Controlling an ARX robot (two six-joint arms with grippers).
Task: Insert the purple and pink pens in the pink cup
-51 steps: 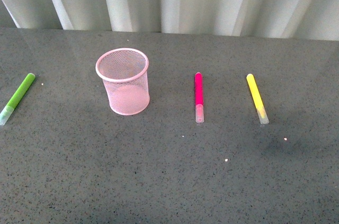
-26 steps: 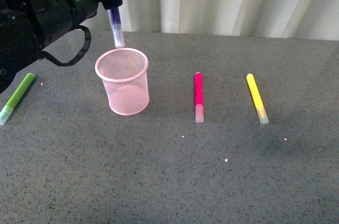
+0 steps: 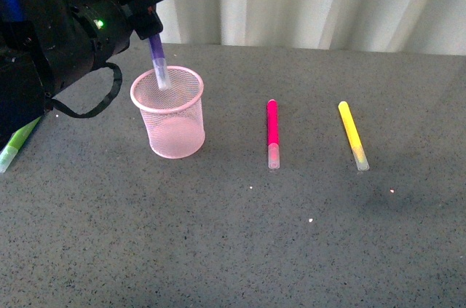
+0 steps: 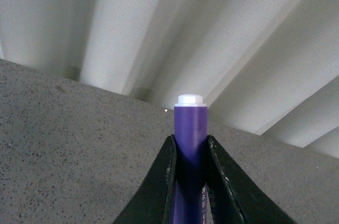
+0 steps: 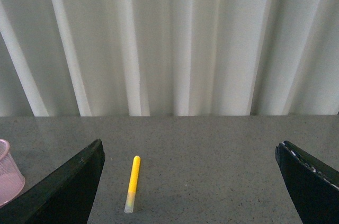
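- Table [image 3: 306, 250]: carries everything.
- Left hand [image 3: 153, 17]: clenched on purple pen [image 3: 157, 57], held near upright over the cup, clear cap down, likely so it drops straight in.
- Right hand [image 5: 189, 147]: jaws wide apart, holding nothing.
- Cup [image 3: 169, 124]: upright; purple pen's cap end looks just inside the rim, not released.
- Pink pen [image 3: 273, 127]: flat on table, well right of cup, untouched.

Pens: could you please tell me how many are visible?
4: purple pen in the left end effector, cap dipping into the pink cup; pink pen right of it; yellow marker farther right; green marker partly hidden, far left.
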